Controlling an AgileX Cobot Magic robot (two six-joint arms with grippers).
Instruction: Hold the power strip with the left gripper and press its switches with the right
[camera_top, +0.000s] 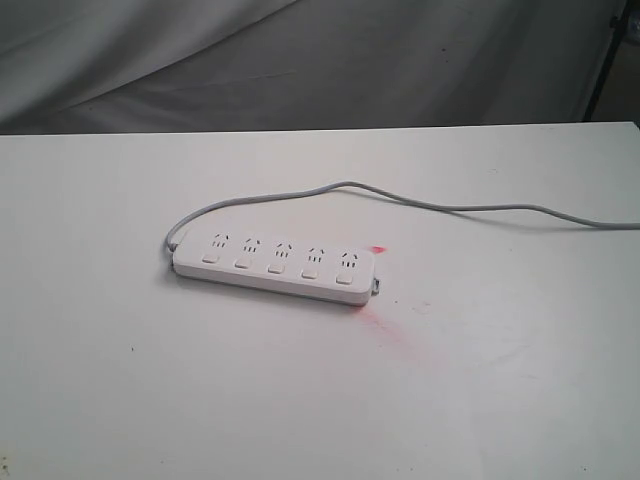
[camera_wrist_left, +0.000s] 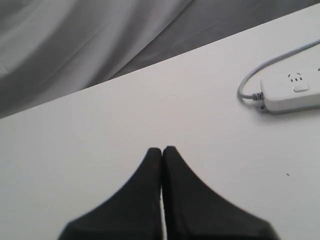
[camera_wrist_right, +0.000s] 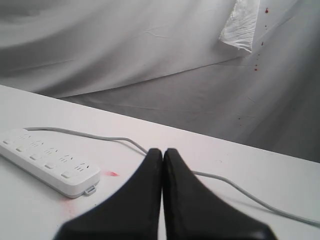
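On the white table (camera_top: 120, 400), an untouched power strip (camera_top: 262, 256). Left gripper (camera_wrist_left: 161, 150) and right gripper (camera_wrist_right: 162, 151) apart from it, closed, empty. Holding and pressing yet to start.

No text, brand, number or sign can be read anywhere. The power strip (camera_top: 258, 256) shows no legible marking on its white face, and its switches (camera_top: 275, 268) look plain.
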